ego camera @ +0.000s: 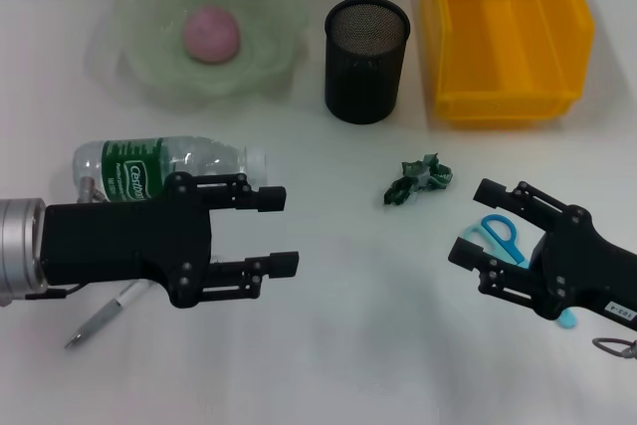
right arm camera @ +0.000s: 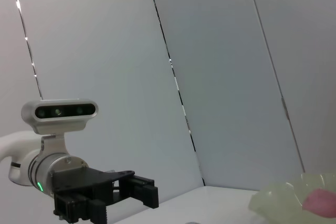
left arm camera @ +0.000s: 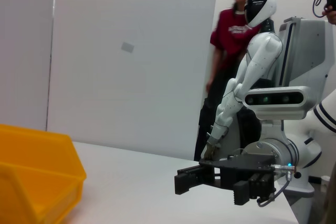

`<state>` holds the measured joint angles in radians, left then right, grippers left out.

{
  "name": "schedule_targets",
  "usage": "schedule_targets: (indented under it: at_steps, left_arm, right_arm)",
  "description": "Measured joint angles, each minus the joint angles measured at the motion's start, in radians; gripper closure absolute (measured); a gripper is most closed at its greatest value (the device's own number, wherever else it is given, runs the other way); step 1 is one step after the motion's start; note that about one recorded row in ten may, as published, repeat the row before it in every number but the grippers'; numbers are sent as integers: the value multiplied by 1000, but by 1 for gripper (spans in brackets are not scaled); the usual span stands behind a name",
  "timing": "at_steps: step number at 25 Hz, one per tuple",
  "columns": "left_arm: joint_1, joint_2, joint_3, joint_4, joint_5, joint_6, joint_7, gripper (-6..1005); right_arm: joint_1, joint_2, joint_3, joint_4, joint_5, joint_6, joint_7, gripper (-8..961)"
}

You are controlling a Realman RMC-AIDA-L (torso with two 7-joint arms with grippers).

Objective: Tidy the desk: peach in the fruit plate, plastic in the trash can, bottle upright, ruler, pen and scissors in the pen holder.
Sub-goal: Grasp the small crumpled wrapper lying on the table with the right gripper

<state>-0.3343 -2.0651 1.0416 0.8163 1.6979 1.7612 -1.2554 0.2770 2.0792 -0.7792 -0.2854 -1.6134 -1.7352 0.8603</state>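
The pink peach (ego camera: 211, 33) lies in the pale green fruit plate (ego camera: 139, 57) at the back left. A clear bottle (ego camera: 164, 168) with a green label lies on its side at the left. My left gripper (ego camera: 285, 231) hovers open just in front of it, over a grey pen (ego camera: 103, 317). Crumpled green plastic (ego camera: 418, 179) sits mid-table. Blue-handled scissors (ego camera: 503, 236) lie partly under my open right gripper (ego camera: 474, 220). The black mesh pen holder (ego camera: 366, 47) and the yellow trash can (ego camera: 508, 32) stand at the back. The ruler is partly hidden under my right gripper.
In the left wrist view the yellow bin (left arm camera: 31, 182) fills the near corner, with the right gripper (left arm camera: 181, 180) beyond it. A person stands behind the robot, off the table. The right wrist view shows the left gripper (right arm camera: 152, 193) and the plate's rim (right arm camera: 278, 200).
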Motion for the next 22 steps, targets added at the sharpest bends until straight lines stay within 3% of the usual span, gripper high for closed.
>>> schedule_targets:
  at_steps: [12,22]
  left_arm:
    - [-14,0,-24,0,-4,-6,-1,349]
    - [-21,-3,-26,-10,-5,-15,10,348]
  right_arm:
    - [5,1,9,0,5,17,1,135]
    - [31,4,95,18,19,209,1,136]
